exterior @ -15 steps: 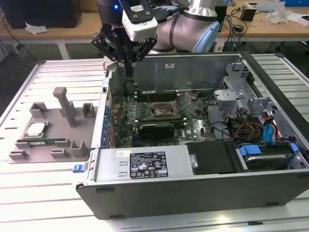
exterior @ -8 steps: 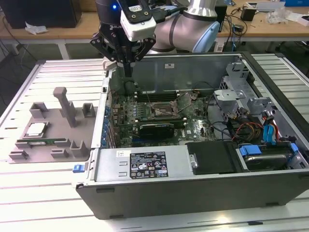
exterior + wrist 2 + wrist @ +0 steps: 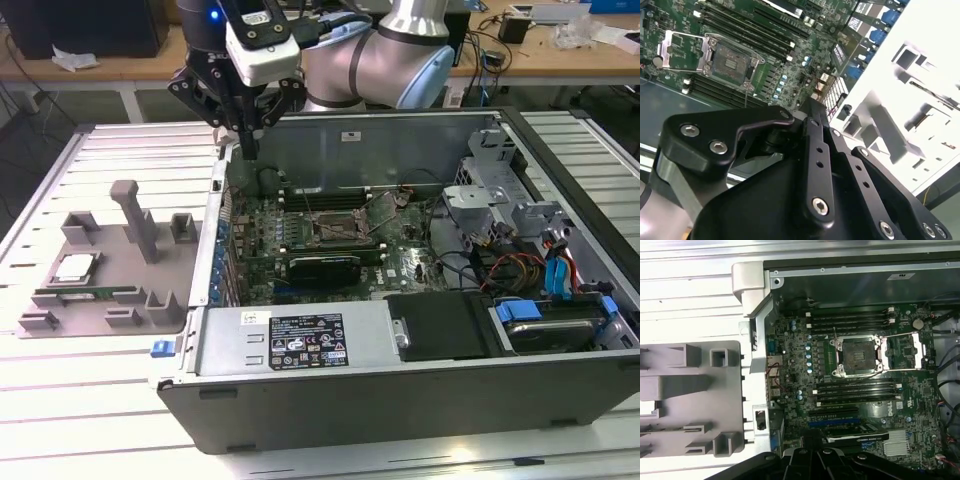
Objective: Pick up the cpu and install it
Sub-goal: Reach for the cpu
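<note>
Exterior view: the black two-fingered pincer (image 3: 248, 152) hangs over the large open grey metal computer case (image 3: 420, 400), at about eleven o'clock of the case, near its corner on the exterior view's left. Its fingers point down and appear pressed together, and nothing is seen between them.

The cpu (image 3: 75, 268), a small flat square chip with a shiny silver top, lies flat in the grey plastic tray with upright blocks (image 3: 120, 270). This tray rests on the white slatted tabletop (image 3: 80, 400), at about nine o'clock of the case. The pincer is well apart from the cpu and does not touch it. A long thin green memory stick (image 3: 90, 295) lies in the same tray, just beside the chip at its six o'clock.

Inside the case the green motherboard (image 3: 300, 235) lies flat, and near its middle is the square processor socket (image 3: 335, 228). The first wrist view shows this socket (image 3: 857, 356) with no chip in it and its metal cover plate (image 3: 905, 347) folded open to one side. The second wrist view has the same open socket (image 3: 732, 62) beyond the black links of the pincer (image 3: 811, 106).
</note>
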Tool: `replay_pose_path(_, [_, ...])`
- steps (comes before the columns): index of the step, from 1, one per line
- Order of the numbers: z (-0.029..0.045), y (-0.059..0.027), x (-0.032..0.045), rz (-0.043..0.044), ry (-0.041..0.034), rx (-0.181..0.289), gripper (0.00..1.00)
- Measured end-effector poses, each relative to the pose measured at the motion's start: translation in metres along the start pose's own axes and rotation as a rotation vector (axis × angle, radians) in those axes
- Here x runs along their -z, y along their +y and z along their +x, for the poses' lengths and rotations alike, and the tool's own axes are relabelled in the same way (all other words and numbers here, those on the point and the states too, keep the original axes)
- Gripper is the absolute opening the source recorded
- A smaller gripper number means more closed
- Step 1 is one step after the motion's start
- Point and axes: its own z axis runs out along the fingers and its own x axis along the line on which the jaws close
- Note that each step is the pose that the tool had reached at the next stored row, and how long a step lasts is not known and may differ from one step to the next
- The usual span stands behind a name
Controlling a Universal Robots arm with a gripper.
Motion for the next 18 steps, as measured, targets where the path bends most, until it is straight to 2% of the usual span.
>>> replay_pose_path(12, [0.0197,-0.0015,0.0005,-0.0001,-0.0007,0.000,0.11])
replay_pose_path(18, [0.0257,-0.0019,0.0007,0.0000,-0.0007,0.000,0.11])
